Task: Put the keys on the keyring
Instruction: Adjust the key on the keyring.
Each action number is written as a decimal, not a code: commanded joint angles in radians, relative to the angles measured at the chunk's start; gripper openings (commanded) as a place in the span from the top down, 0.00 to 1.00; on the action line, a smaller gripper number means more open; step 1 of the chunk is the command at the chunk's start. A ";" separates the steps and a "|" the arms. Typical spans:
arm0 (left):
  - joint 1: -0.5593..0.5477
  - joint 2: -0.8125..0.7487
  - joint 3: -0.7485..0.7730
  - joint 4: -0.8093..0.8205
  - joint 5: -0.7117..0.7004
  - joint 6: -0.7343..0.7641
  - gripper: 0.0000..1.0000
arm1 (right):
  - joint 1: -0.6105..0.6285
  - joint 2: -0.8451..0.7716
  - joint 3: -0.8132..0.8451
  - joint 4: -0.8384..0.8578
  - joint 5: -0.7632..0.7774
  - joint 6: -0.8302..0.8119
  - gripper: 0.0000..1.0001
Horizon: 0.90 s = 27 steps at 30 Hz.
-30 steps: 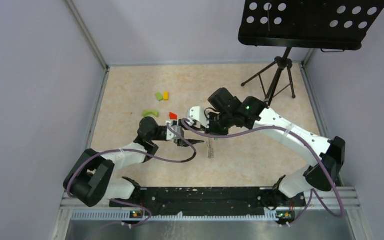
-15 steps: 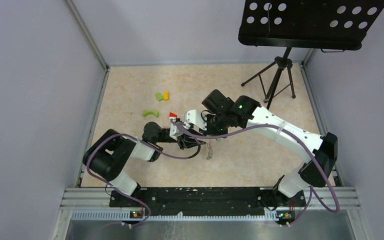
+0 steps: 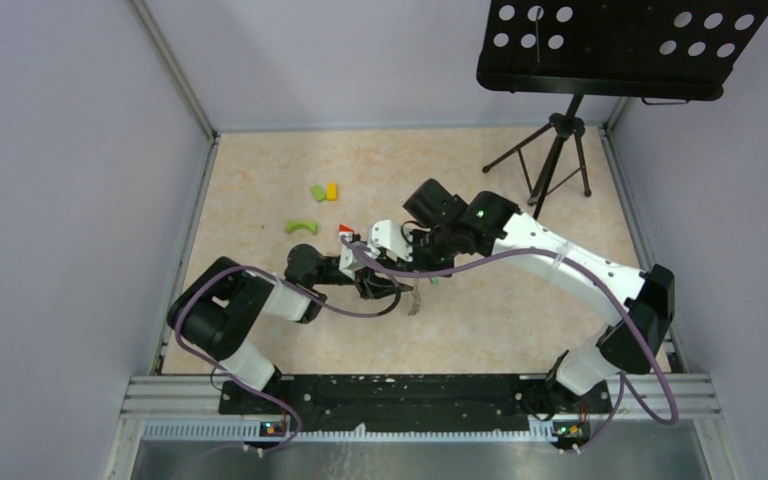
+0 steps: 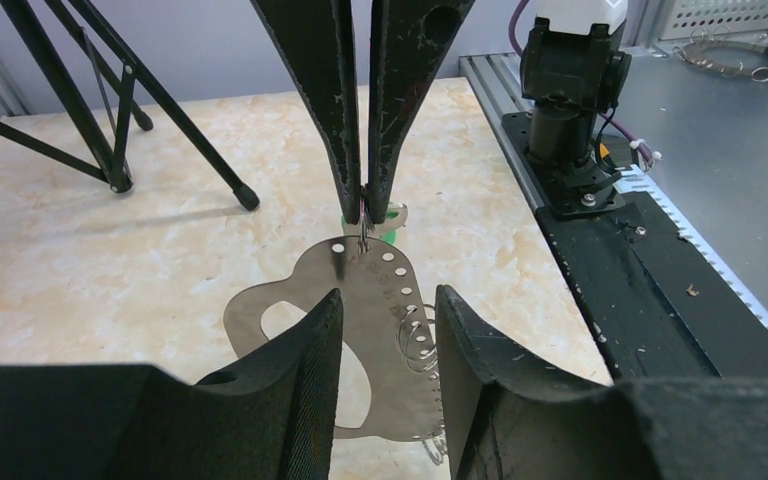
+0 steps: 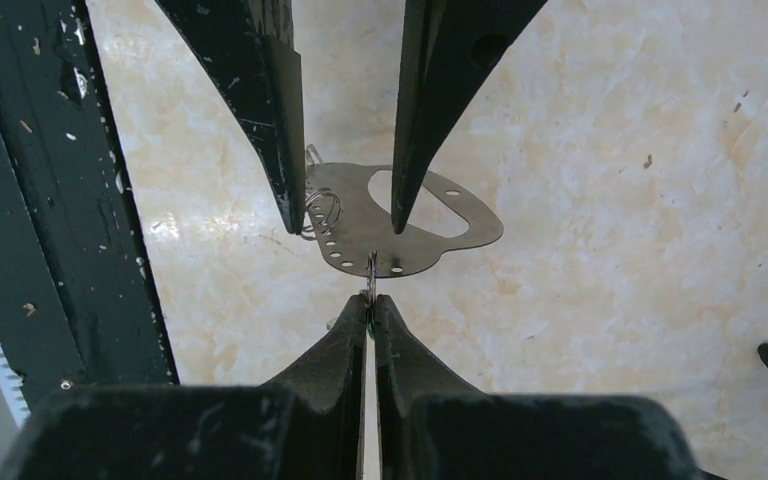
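Two grippers meet over one flat silver plate point(image 4: 360, 275) held up above the tan table point(image 4: 110, 270). The plate hangs tilted, with a row of small holes along its curved edge and an oval cut-out in its body.

Left gripper point(image 4: 388, 300): fingers apart, one on each side of the plate's middle. They straddle it; cannot tell if the pads touch it.

Right gripper point(image 5: 371, 298): fingers pressed together, tips clamped on the keyring point(image 5: 372, 268). It is a small thin wire loop standing upright at a hole on the plate's curved edge. It looks threaded through that hole, not certain.

Loose wire rings point(image 4: 415, 335) sit in a small cluster on the plate, beside the holes and close to one left finger. A green tag point(image 4: 392, 235) shows just past the plate's curved edge, behind the right fingertips; what it is attached to is hidden. No key shape is clear in either wrist view.

Black stand legs point(image 4: 110, 130) are on the table well beyond the plate. Small coloured blocks lie well apart from the plate toward the back-left: green point(image 3: 317, 192), yellow point(image 3: 331, 190), curved green point(image 3: 301, 226), red point(image 3: 345, 230).
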 commanded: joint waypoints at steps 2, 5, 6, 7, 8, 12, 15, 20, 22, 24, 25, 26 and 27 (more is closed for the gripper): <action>-0.001 -0.028 0.028 0.276 -0.005 -0.017 0.57 | 0.013 -0.021 -0.010 0.065 -0.054 0.004 1.00; -0.002 -0.045 0.022 0.276 0.000 -0.015 0.60 | 0.013 -0.041 -0.037 0.093 -0.068 0.005 1.00; -0.002 -0.050 0.020 0.276 0.003 -0.014 0.60 | 0.012 -0.048 -0.045 0.101 -0.074 0.006 1.00; -0.002 -0.057 0.018 0.276 0.004 -0.015 0.60 | 0.012 -0.053 -0.054 0.109 -0.078 0.006 1.00; -0.002 -0.062 0.015 0.276 0.005 -0.015 0.61 | 0.012 -0.060 -0.062 0.116 -0.084 0.007 1.00; -0.002 -0.080 0.010 0.276 0.023 -0.013 0.65 | 0.011 -0.080 -0.091 0.142 -0.098 0.007 1.00; -0.003 -0.073 0.015 0.276 0.027 -0.015 0.67 | 0.009 -0.085 -0.094 0.147 -0.110 0.007 1.00; -0.008 -0.052 0.026 0.276 0.028 -0.021 0.71 | 0.008 -0.093 -0.096 0.150 -0.118 0.007 1.00; -0.010 -0.050 0.030 0.276 0.026 -0.025 0.73 | 0.008 -0.094 -0.096 0.149 -0.118 0.007 1.00; -0.011 -0.048 0.033 0.276 0.025 -0.026 0.75 | 0.006 -0.093 -0.098 0.149 -0.118 0.007 1.00; -0.010 -0.048 0.034 0.276 0.026 -0.028 0.76 | 0.006 -0.094 -0.100 0.149 -0.118 0.007 1.00; -0.011 -0.050 0.035 0.276 0.026 -0.029 0.78 | 0.007 -0.093 -0.102 0.151 -0.119 0.007 1.00; -0.011 -0.048 0.036 0.275 0.025 -0.031 0.79 | 0.005 -0.093 -0.104 0.152 -0.121 0.007 1.00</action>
